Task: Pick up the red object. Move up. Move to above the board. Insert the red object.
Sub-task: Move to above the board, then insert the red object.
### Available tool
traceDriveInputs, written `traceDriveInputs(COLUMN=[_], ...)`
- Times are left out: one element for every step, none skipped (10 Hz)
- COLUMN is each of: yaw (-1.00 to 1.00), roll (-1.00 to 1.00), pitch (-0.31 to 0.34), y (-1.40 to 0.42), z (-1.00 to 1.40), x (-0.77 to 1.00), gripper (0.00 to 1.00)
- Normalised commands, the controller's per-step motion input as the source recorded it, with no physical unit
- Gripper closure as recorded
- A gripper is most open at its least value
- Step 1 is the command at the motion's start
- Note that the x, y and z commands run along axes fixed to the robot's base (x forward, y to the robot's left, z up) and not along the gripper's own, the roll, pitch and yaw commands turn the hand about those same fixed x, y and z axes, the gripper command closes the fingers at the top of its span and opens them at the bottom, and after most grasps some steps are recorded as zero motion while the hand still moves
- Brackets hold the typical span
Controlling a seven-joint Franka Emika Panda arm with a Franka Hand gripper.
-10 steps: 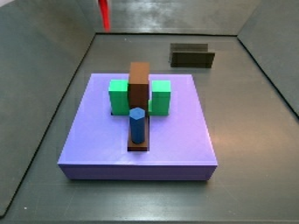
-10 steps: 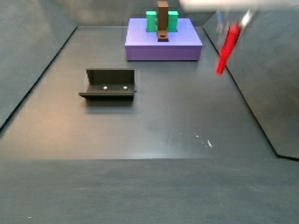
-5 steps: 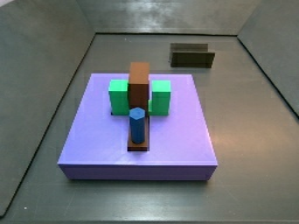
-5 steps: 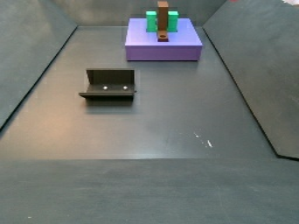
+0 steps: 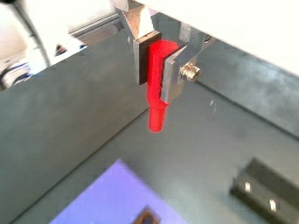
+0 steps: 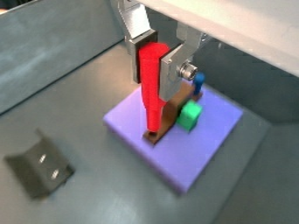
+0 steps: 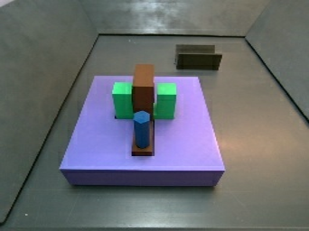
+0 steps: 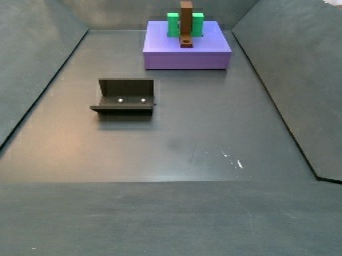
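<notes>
My gripper is shut on the red object, a thin bright red peg that hangs straight down between the silver fingers. It shows in both wrist views only; gripper and peg are out of view in both side views. The board is a lavender slab with a brown bar and two green blocks. In a wrist view the peg's tip appears over the end of the brown bar. A corner of the board shows far below.
A short blue hexagonal peg stands on the brown bar. The fixture stands on the grey floor away from the board. Dark walls surround the floor.
The red peg showed at the edge of both side views a second ago; it has risen out of both frames. The board, blue peg and fixture have not moved.
</notes>
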Motion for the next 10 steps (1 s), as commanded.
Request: traceDriveInputs(yaw=[0.01,0.01,0.00,0.01,0.00,0.00,0.00,0.13,0.27,0.49], roll=[0.03,0.05,0.07,0.08,-0.01,0.00,-0.01,0.08,0.00,0.14], pitch=[0.133,0.160,0.153,0.108,-0.057,0.000,0.000,0.000,-0.029,-0.114], y=[-1.40,-0.84,-0.51,-0.19,0.00,-0.02,0.39,0.89,0.60,0.09], z=[0.18,0.12,0.08,0.04,0.00,0.00,-0.35,-0.58,-0.55,-0.88], x=[0.70,0.50,0.34,0.14,-0.04,0.00,0.16,0.00,0.07,0.11], gripper=[1.00,1.00,1.00,1.00,1.00,1.00,1.00,1.00,1.00,1.00])
